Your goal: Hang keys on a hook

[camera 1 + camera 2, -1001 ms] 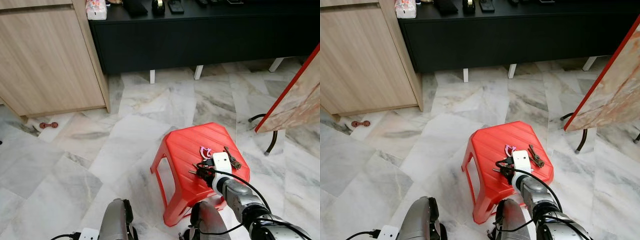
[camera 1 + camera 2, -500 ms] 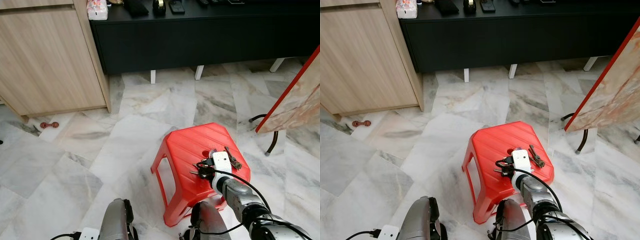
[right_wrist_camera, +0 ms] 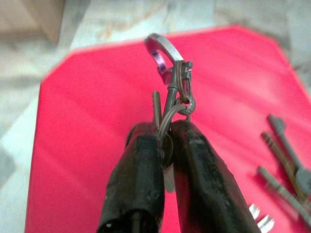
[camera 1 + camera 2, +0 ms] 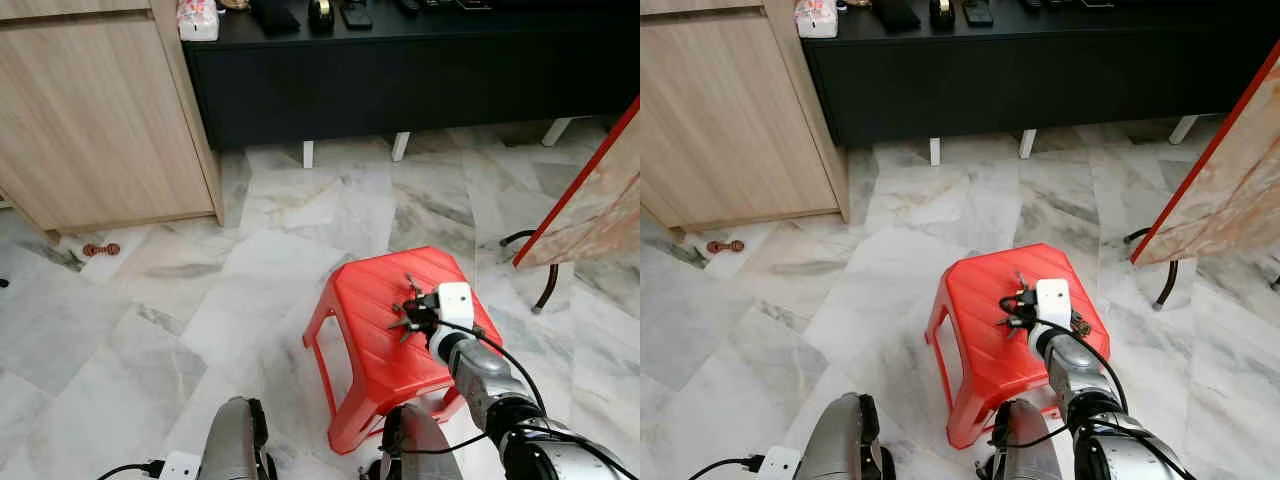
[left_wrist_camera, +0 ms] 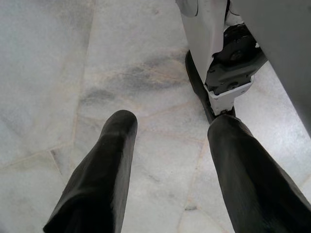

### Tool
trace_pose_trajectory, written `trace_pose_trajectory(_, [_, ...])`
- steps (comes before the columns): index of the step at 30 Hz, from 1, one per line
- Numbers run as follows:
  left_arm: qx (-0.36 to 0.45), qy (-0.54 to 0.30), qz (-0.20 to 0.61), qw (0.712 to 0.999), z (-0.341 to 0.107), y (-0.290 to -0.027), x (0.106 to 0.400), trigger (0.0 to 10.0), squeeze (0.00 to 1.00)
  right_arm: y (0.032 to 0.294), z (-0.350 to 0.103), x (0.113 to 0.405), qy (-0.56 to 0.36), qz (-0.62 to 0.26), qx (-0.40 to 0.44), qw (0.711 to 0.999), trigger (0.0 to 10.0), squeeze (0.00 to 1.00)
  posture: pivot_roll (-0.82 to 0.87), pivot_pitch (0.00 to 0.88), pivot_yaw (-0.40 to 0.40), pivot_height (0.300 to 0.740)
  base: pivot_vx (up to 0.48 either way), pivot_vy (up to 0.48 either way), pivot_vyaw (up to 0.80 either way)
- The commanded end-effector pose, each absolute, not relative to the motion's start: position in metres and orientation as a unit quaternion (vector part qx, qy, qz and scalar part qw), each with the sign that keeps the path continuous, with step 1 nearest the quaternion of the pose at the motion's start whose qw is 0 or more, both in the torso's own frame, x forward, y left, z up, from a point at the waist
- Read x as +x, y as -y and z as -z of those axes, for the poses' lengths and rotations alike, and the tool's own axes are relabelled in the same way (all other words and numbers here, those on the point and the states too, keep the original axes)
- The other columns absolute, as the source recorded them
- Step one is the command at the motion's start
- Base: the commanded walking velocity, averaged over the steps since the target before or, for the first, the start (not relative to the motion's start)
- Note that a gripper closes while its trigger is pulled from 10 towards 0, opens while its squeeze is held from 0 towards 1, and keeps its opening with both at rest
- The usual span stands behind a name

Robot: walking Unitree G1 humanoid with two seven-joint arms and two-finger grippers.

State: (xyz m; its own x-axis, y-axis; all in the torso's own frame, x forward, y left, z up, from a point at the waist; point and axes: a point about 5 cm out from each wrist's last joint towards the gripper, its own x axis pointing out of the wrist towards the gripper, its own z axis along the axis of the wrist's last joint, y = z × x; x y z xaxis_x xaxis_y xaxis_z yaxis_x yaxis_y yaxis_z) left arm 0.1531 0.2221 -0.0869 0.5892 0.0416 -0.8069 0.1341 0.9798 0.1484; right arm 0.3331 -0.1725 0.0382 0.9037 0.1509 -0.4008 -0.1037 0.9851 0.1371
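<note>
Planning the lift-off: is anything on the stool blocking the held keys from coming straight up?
Nothing visible blocks them. The right tool is shut on the keys, its carabiner pointing up above the red stool. A second bunch of keys lies apart to one side. No hook can be seen.

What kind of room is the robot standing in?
Probably a living area in a home: marble floor tiles, a long black cabinet on white feet beside a wooden cupboard, and a red plastic stool.
</note>
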Motion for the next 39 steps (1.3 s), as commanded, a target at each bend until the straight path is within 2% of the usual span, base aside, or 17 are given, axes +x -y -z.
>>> trace_pose_trajectory(1, [0.091, -0.467, 0.05, 0.878, 0.092, -0.207, 0.149, 10.0, 0.0, 0.183, -0.046, 0.335, -0.173, -0.044, 0.064, 0.982, 0.0, 0.0, 0.07, 0.121, -0.08, 0.604, 0.0, 0.0, 0.0])
trace_pose_trajectory(9, [0.092, -0.466, 0.045, 0.879, 0.091, -0.207, 0.154, 10.0, 0.0, 0.199, -0.061, 0.332, -0.079, 0.007, 0.084, 0.993, 0.0, 0.0, 0.07, 0.066, -0.082, 0.604, 0.0, 0.0, 0.0])
trace_pose_trajectory(17, [0.091, -0.46, 0.034, 0.882, 0.088, -0.209, 0.16, 10.0, 0.0, 0.194, -0.075, 0.325, -0.003, 0.032, 0.106, 0.994, 0.0, 0.0, 0.07, 0.004, -0.075, 0.604, 0.0, 0.0, 0.0])
trace_pose_trajectory(18, [0.091, -0.46, 0.033, 0.883, 0.088, -0.21, 0.161, 10.0, 0.0, 0.192, -0.078, 0.323, 0.007, 0.034, 0.106, 0.994, 3.6, 0.0, 0.06, 0.0, -0.072, 0.604, 0.0, 0.0, 0.0])
trace_pose_trajectory(19, [0.091, -0.46, 0.03, 0.883, 0.088, -0.21, 0.162, 10.0, 0.0, 0.19, -0.082, 0.32, 0.022, 0.037, 0.103, 0.994, 10.0, 0.0, 0.06, 0.0, -0.07, 0.604, 0.0, 0.0, 0.0])
trace_pose_trajectory(30, [0.081, -0.463, 0.018, 0.883, 0.088, -0.211, 0.162, 10.0, 0.0, 0.193, -0.078, 0.292, 0.02, 0.062, 0.108, 0.992, 10.0, 0.0, 0.06, 0.0, -0.063, 0.604, 0.0, 0.0, 0.0])
trace_pose_trajectory(39, [0.076, -0.462, 0.015, 0.883, 0.087, -0.214, 0.163, 10.0, 0.0, 0.193, -0.078, 0.291, 0.012, 0.074, 0.113, 0.991, 10.0, 0.0, 0.06, 0.0, -0.064, 0.604, 0.0, 0.0, 0.0])
